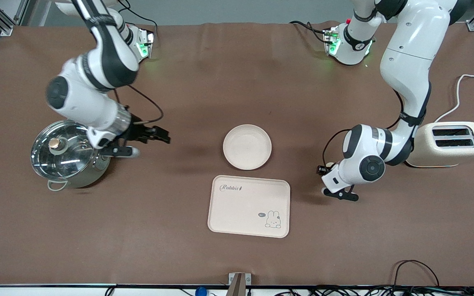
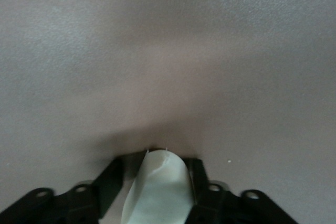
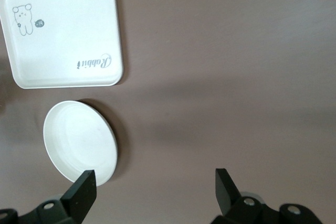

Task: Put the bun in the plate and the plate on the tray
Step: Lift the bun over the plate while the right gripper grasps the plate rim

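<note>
The bun (image 2: 157, 192), a pale cream lump, sits between the fingers of my left gripper (image 2: 157, 156), which is closing on it low over the brown table. In the front view the left gripper (image 1: 342, 195) is toward the left arm's end of the table, beside the toaster, and its hand hides the bun. The round cream plate (image 1: 247, 146) lies empty mid-table and also shows in the right wrist view (image 3: 79, 142). The Rabbit tray (image 1: 248, 205) lies just nearer the camera than the plate and also shows in the right wrist view (image 3: 63, 30). My right gripper (image 1: 154, 142) is open and empty beside the pot; it also shows in its own wrist view (image 3: 155, 174).
A steel pot with a glass lid (image 1: 64, 154) stands toward the right arm's end of the table. A cream toaster (image 1: 453, 144) with a white cable stands toward the left arm's end. Brown table mat (image 1: 237, 74) lies between the plate and the robot bases.
</note>
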`<action>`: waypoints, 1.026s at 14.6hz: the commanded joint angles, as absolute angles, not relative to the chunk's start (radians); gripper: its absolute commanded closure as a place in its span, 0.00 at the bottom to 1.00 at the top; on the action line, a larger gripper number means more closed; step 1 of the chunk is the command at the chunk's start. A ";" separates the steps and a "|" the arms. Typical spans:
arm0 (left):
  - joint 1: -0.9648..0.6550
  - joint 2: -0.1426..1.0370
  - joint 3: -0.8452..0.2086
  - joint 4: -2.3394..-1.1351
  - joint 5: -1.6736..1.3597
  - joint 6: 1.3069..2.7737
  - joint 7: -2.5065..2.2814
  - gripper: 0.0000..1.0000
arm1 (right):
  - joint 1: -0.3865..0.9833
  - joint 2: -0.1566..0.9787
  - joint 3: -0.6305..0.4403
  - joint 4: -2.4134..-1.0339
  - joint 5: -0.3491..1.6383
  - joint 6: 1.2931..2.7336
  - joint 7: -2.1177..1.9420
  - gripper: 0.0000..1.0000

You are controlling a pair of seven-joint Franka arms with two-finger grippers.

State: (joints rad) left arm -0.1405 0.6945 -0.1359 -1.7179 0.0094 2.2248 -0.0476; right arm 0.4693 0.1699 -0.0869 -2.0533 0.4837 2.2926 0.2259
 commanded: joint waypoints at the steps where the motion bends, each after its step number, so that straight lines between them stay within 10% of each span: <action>1: -0.112 0.640 -0.175 -1.786 -0.003 2.226 -0.031 0.72 | 0.599 0.265 -0.098 -2.102 0.543 2.498 0.319 0.00; 5: -0.114 0.621 -0.213 -1.767 -0.008 2.204 -0.066 0.94 | 0.727 0.405 -0.098 -2.033 0.626 2.599 0.376 0.00; 15: -0.244 0.738 -0.373 -1.577 -0.195 2.251 -0.722 0.93 | 0.865 0.595 -0.101 -1.954 0.615 2.755 0.361 0.04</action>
